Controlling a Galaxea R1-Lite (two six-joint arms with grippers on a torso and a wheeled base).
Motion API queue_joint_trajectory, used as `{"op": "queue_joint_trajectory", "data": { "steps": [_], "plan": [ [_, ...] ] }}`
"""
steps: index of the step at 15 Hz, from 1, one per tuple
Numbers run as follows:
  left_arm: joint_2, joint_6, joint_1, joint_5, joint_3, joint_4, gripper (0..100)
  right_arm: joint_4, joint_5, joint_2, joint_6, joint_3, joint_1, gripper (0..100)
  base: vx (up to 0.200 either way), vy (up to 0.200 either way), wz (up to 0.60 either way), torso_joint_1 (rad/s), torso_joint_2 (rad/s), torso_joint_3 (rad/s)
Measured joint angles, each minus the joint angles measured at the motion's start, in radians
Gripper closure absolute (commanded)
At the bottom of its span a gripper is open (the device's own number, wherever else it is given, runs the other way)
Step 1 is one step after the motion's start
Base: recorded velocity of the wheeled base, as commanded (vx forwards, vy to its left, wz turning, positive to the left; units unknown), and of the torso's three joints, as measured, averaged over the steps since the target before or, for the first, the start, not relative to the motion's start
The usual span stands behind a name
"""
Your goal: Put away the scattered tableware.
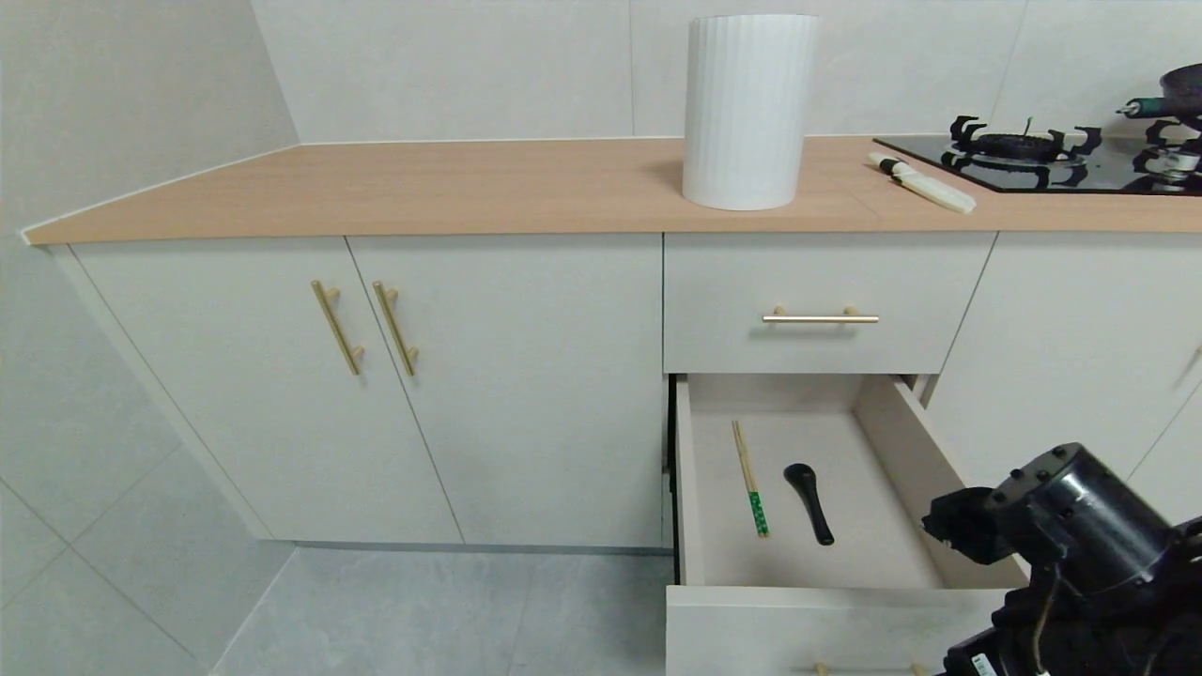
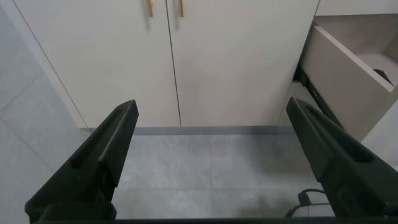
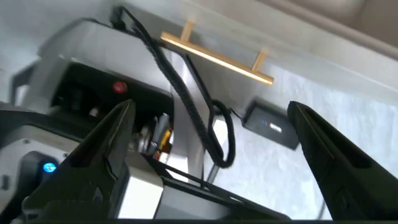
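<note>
The chopsticks [image 1: 750,479] and black spoon [image 1: 809,502] already lie in the open drawer [image 1: 845,554]. A pale wrapped piece [image 1: 922,183] on the desk [image 1: 470,188] looks left to stow. My left fingers [image 2: 106,162] and right fingers [image 3: 99,155] are spread, holding nothing.

1. One pair of wooden chopsticks with green-patterned tips [image 1: 750,479].
2. One black soup spoon [image 1: 809,499].
3. One tall white ribbed cylinder [image 1: 747,111].
4. One pale wrapped stick [image 1: 920,182] on the worktop [image 1: 470,188].
5. Two pale drawers: one shut drawer [image 1: 822,282], one open drawer [image 1: 892,441].
6. Two black gas burners [image 1: 1019,143] [image 1: 1169,161].
7. Several pale cupboard doors [image 1: 235,394] [image 1: 535,394].
</note>
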Motion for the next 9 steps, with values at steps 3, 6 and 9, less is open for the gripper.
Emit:
{"op": "queue_joint_trajectory", "data": {
  "steps": [3, 6, 9],
  "plan": [
    [0.000, 0.000, 0.000, 0.000, 0.000, 0.000, 0, -0.003, -0.024, 0.107, 0.093, -0.036, -0.019, 0, 0.000, 0.000, 0.00, 0.000, 0.00, 0.000],
    [0.000, 0.000, 0.000, 0.000, 0.000, 0.000, 0, -0.007, -0.065, 0.179, 0.168, -0.094, -0.054, 0, 0.000, 0.000, 0.00, 0.000, 0.00, 0.000],
    [0.000, 0.000, 0.000, 0.000, 0.000, 0.000, 0, -0.028, -0.079, 0.204, 0.174, -0.109, -0.066, 0, 0.000, 0.000, 0.00, 0.000, 0.00, 0.000]
  ]
}}
